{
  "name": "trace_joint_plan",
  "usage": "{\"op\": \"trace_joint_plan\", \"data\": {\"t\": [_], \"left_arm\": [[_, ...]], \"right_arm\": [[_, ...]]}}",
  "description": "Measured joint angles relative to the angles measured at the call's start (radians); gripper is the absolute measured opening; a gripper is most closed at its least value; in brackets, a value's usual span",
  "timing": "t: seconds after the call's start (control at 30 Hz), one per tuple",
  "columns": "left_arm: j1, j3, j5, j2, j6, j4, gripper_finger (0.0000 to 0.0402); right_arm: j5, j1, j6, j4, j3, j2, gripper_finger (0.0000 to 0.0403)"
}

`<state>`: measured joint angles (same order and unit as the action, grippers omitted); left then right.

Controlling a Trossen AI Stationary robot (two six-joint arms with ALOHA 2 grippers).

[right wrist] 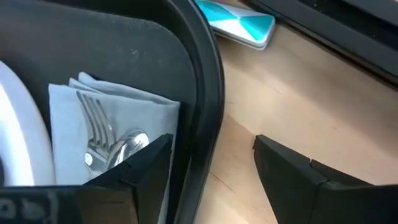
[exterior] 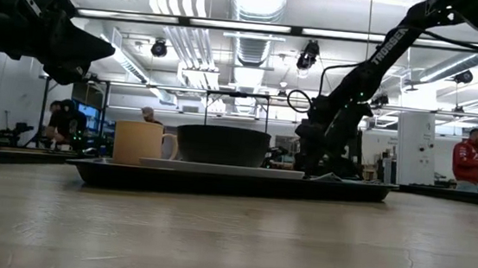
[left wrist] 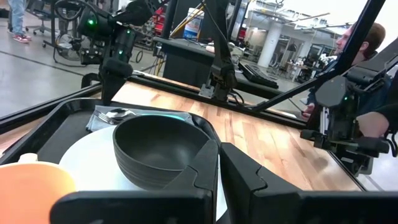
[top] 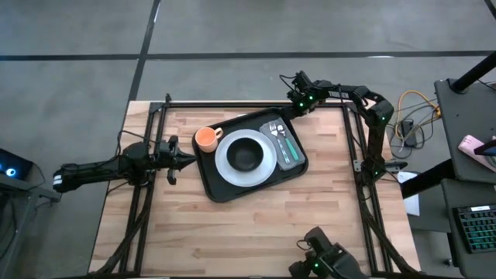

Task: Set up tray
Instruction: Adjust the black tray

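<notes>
On the wooden table (top: 256,225), seen from above, the tray (top: 219,188) is lying turned at an angle between the two claws. It is carrying a white plate (top: 223,157) with a dark bowl (top: 246,154) on it, an orange cup (top: 205,138) at the corner nearest the left claw (top: 186,160), and a grey cloth (top: 285,144) with cutlery (top: 276,129) on the side toward the right claw (top: 291,110). The left claw is hovering just beside the tray's edge; the right claw is sitting at the tray's far corner.

From table height, the tray (exterior: 217,182) is resting flat, with the cup (exterior: 138,143) and bowl (exterior: 222,145) standing on it.

Past the left claw's fingers (left wrist: 249,180), which are standing spread with a gap between them, the bowl (left wrist: 158,149) and plate (left wrist: 93,158) are lying straight ahead, the cup (left wrist: 31,180) close to one side.

Past the right claw's fingers (right wrist: 298,174), which are spread wide, the tray's rim (right wrist: 208,81) is running through the gap, one finger over the cloth (right wrist: 112,118) and fork (right wrist: 96,127), the other over bare wood.
</notes>
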<state>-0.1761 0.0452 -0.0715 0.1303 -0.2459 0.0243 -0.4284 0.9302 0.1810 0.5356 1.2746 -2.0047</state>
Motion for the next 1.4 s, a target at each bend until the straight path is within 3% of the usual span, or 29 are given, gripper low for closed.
{"op": "trace_joint_plan", "data": {"t": [0.23,0.63,0.97,1.4], "left_arm": [[0.000,0.000,0.000,0.000,0.000,0.000,0.0000],[0.000,0.000,0.000,0.000,0.000,0.000,0.0000],[0.000,0.000,0.000,0.000,0.000,-0.003,0.0000],[0.000,0.000,0.000,0.000,0.000,-0.004,0.0000]], "right_arm": [[0.001,0.000,0.012,-0.001,0.000,0.000,0.0185],[-0.019,-0.035,0.031,0.008,-0.020,-0.001,0.0033],[-0.025,-0.051,0.026,0.087,-0.030,0.015,0.0041],[-0.019,-0.128,0.107,0.116,-0.147,0.152,0.0036]]}}
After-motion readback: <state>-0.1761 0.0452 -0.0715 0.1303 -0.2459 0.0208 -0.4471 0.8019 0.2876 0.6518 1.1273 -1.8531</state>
